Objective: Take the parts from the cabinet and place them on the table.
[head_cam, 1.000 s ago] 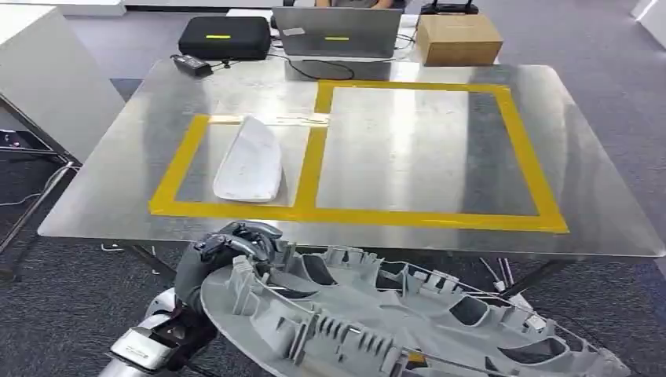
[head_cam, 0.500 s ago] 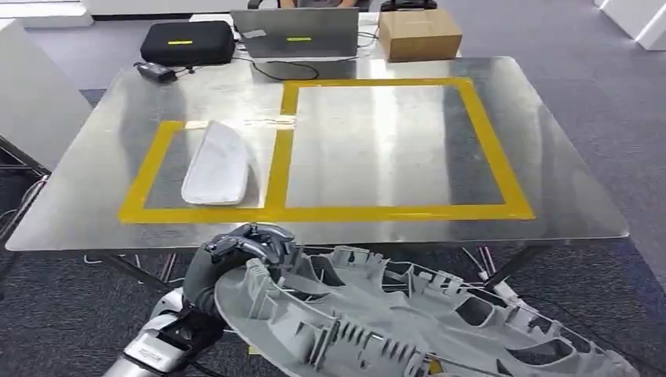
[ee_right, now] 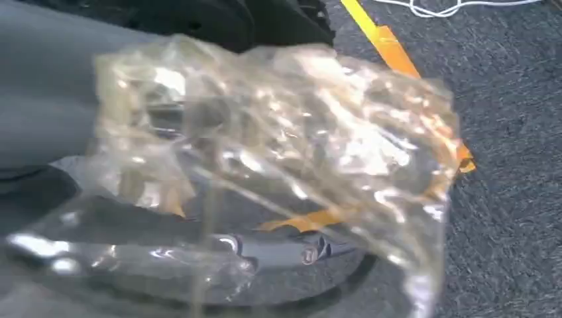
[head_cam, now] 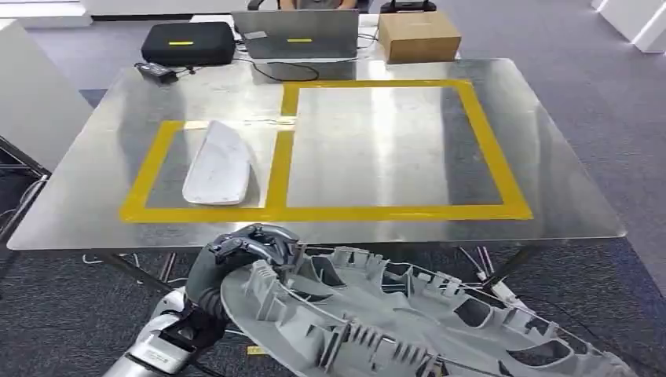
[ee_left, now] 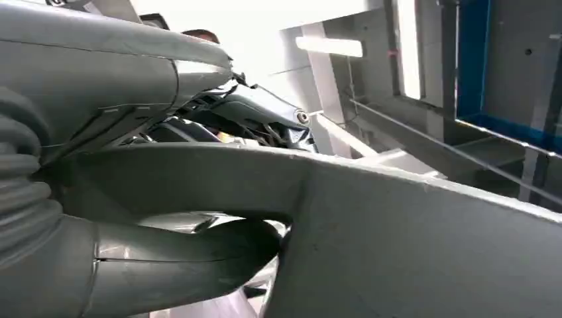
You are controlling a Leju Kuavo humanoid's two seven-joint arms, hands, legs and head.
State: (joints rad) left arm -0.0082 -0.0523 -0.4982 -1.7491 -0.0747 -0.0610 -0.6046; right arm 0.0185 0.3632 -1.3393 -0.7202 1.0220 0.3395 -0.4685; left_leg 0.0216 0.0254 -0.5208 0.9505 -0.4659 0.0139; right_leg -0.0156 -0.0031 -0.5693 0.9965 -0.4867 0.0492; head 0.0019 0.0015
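**Desk editor:** What does the head view give us?

**Photographer:** The left robot hand (head_cam: 250,250) grips one end of a large grey ribbed part (head_cam: 408,322), fingers curled over its rim, held below the near edge of the steel desk (head_cam: 94,196). The part's long axis runs from the hand at lower left toward the lower right corner, its ribbed underside facing up. A white part (head_cam: 218,163) lies in the smaller yellow-taped box (head_cam: 276,169) on the desk, long axis running front to back. A laptop (head_cam: 298,33), black case (head_cam: 188,42) and cardboard box (head_cam: 418,35) sit along the far edge.

**Desk editor:** And the left wrist view?

**Photographer:** It adds the grip up close: thumb (ee_left: 179,262) under the grey part (ee_left: 411,245), darker fingers (ee_left: 258,122) over it.

**Desk editor:** Right wrist view?

**Photographer:** Crumpled clear plastic (ee_right: 278,152) blurs the lens, grey carpet (ee_right: 510,132) and orange tape (ee_right: 384,43) beyond. I cannot tell the right robot hand's state.

**Desk editor:** Against half a second ago?

**Photographer:** Framing barely shifted; the grip is unchanged.
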